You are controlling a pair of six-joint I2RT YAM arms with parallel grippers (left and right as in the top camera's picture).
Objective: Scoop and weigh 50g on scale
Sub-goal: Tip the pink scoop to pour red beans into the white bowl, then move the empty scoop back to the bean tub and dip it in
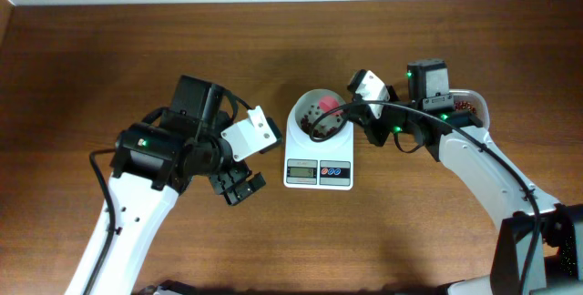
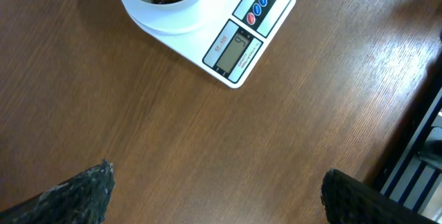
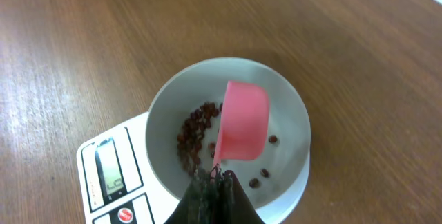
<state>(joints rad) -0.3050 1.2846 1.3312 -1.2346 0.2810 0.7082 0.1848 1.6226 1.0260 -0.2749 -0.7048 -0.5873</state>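
Brown wooden table [image 1: 109, 67] is seen, the scale [image 1: 318, 173] at its middle. Beans [image 3: 192, 134] are contained in the white bowl [image 3: 293, 110] upon it. A pink scoop [image 3: 242, 120] is clamped above them by the right gripper [image 3: 210, 175]; the left gripper [image 1: 239, 186] is spread wide, empty, leftwards.

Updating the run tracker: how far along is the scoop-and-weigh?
Done: some beans already lie in the bowl on the scale. In hand: right gripper is shut on the pink scoop, tipped over the bowl. Left gripper hangs open, idle. Remaining: reaching target; the display is unreadable.
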